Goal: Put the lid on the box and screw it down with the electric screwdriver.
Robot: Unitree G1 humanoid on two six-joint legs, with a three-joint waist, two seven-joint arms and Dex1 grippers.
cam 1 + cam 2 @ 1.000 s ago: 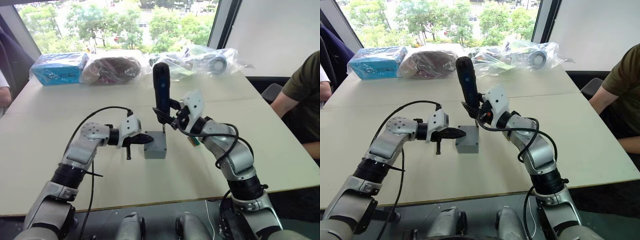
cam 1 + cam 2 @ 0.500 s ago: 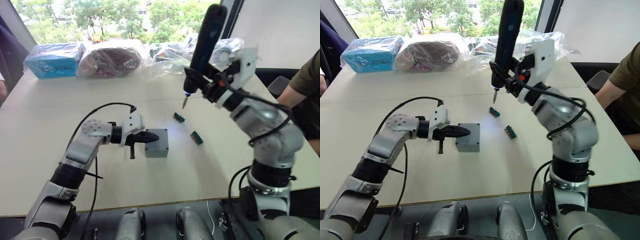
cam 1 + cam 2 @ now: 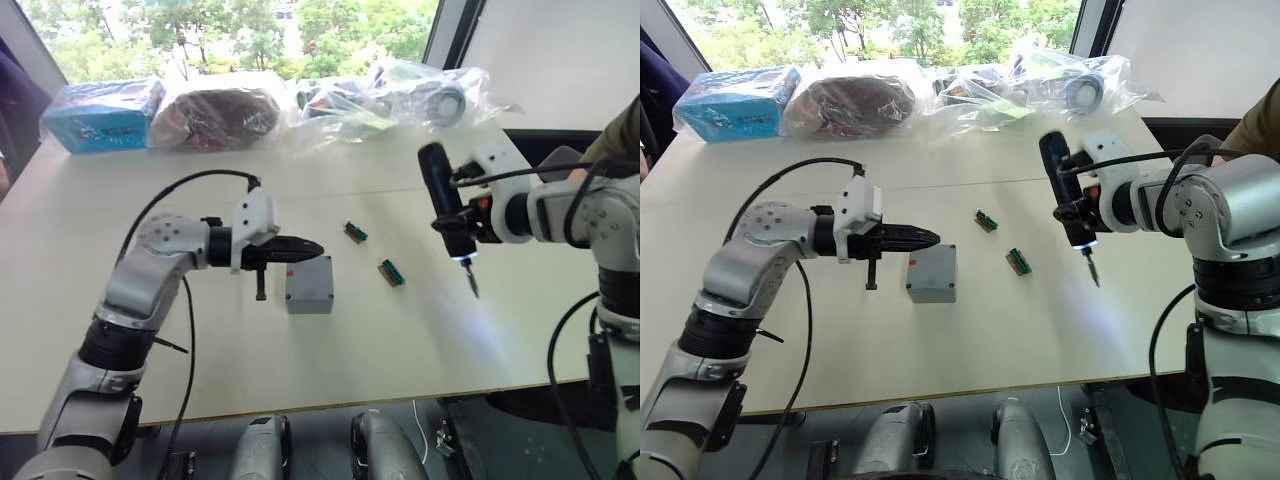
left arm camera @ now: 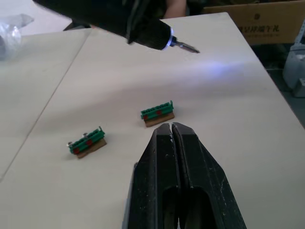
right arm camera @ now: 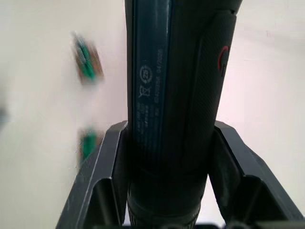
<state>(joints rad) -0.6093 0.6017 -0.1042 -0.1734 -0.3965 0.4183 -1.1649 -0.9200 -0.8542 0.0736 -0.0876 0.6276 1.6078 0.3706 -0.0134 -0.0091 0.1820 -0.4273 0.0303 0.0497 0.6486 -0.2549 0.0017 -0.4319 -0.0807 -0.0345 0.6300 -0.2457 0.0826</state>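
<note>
Holding the screwdriver (image 3: pixel 1068 203) clamped in our right gripper (image 3: pixel 1087 212) at right of frame, we should lower it gently beside the connectors (image 3: pixel 1019 261), while our left gripper (image 3: pixel 912 238), jaws together, hovers above the box (image 3: pixel 931 274) at centre.

Left gripper (image 3: pixel 312 246), fingers pressed together, hovers over the lidded box (image 3: pixel 309 284). Right gripper (image 3: pixel 462 226) clasps the electric screwdriver (image 3: pixel 443 209), bit down, well apart from the box. Two connector blocks (image 3: pixel 391 273) lie between them on the table (image 3: pixel 200 360).
</note>
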